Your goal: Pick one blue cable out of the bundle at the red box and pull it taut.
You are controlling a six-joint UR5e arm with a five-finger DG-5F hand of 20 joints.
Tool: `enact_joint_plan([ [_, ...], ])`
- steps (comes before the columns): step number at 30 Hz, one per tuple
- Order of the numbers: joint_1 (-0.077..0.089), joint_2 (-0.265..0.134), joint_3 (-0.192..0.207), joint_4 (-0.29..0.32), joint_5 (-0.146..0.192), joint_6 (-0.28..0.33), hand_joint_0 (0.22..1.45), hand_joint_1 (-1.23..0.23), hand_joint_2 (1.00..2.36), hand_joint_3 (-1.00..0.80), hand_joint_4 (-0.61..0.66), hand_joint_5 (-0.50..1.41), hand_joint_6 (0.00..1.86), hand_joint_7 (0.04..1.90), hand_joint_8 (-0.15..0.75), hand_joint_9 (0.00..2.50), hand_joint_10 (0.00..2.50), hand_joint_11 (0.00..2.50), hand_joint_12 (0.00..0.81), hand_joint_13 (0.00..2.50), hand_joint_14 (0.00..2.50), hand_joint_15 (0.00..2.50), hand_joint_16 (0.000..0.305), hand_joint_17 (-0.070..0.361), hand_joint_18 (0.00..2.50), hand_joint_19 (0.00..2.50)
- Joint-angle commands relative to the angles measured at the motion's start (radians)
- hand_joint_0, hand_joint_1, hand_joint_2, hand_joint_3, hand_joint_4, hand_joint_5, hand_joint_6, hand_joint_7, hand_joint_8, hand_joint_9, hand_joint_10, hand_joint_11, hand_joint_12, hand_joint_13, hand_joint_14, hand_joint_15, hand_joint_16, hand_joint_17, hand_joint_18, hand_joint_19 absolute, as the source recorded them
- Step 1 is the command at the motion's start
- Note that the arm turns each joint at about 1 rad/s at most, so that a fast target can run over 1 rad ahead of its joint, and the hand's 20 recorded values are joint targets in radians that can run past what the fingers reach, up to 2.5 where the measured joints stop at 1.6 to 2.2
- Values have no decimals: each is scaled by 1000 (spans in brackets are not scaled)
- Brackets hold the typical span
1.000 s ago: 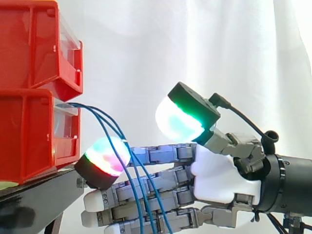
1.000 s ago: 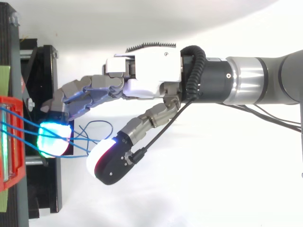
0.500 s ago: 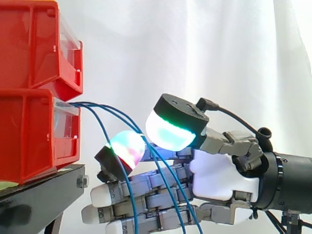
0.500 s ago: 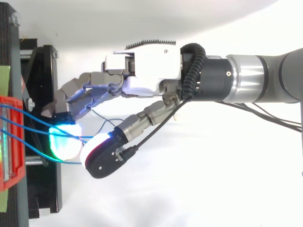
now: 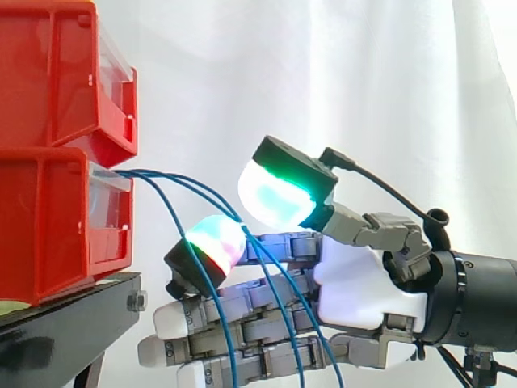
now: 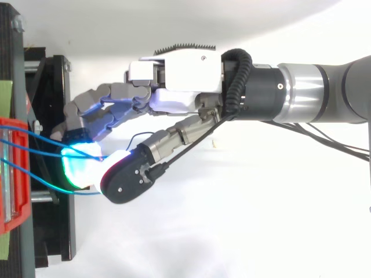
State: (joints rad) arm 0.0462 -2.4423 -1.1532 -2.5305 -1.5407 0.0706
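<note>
The blue cables (image 5: 153, 176) come out of the front of the lower red bin (image 5: 48, 226) as a small bundle. From there they bend to the right and hang down in loose arcs, so none of them is taut yet. They fall across the hand (image 5: 363, 283), which waits just beside the bin, low enough that the arcs pass over it.

One blue cable (image 6: 46, 153) runs from the bin straight to the place where two glowing pads meet. The thumb pad (image 5: 279, 194) comes from above and the pad of one curled finger (image 5: 214, 242) from below. In the top view these two pads seem to touch each other with the cable between them. In the side view the upper cable also passes through the narrow place between them. I judge this as a pinch on that single cable, though how firm it is I cannot tell.

The other fingers (image 5: 258, 331) lie straight and close together under the pinch. This probably keeps them away from the rest of the bundle, which only slides over them. For the pull, the hand will need to move away from the bin, to the right.

The bin sits on the black stand (image 5: 65, 323) with the upper red bin (image 5: 56, 73) stacked on it, before the white curtain (image 5: 323, 81).
</note>
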Motion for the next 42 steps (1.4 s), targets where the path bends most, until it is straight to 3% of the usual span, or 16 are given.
enact_joint_plan([
  [1, -3, 0, 0, -5, -4, 0, 599, -598, 1011, -346, 201, -69, 527, 1300, 313, 657, 6, 241, 338, 370, 6, 175, 49, 109, 277, 286],
  [11, -8, 0, 3, -5, -4, 0, 628, -582, 1016, -202, 223, -56, 503, 1364, 318, 689, 7, 263, 336, 389, 8, 189, 49, 111, 289, 285],
  [19, -12, 0, 4, -5, -6, 0, 614, -677, 1017, -124, 222, -92, 604, 1234, 328, 689, 12, 388, 362, 382, 7, 194, 52, 117, 310, 280],
  [26, -16, 2, 18, -21, -24, -2, 608, -714, 1015, -98, 295, -121, 715, 1078, 332, 683, 10, 413, 372, 345, 6, 180, 54, 122, 284, 245],
  [34, -26, 12, 46, -102, -42, -38, 606, -836, 1014, -196, 310, -135, 734, 1094, 320, 654, 12, 415, 361, 310, 6, 166, 52, 118, 239, 219],
  [39, -34, 39, 44, -143, -42, -78, 572, -876, 1002, -467, 242, -140, 759, 1068, 310, 642, 11, 415, 352, 293, 6, 153, 51, 114, 215, 219],
  [42, -39, 49, 44, -182, -42, -91, 542, -858, 1000, -500, 229, -141, 770, 1040, 312, 639, 10, 398, 356, 291, 6, 156, 52, 116, 215, 225],
])
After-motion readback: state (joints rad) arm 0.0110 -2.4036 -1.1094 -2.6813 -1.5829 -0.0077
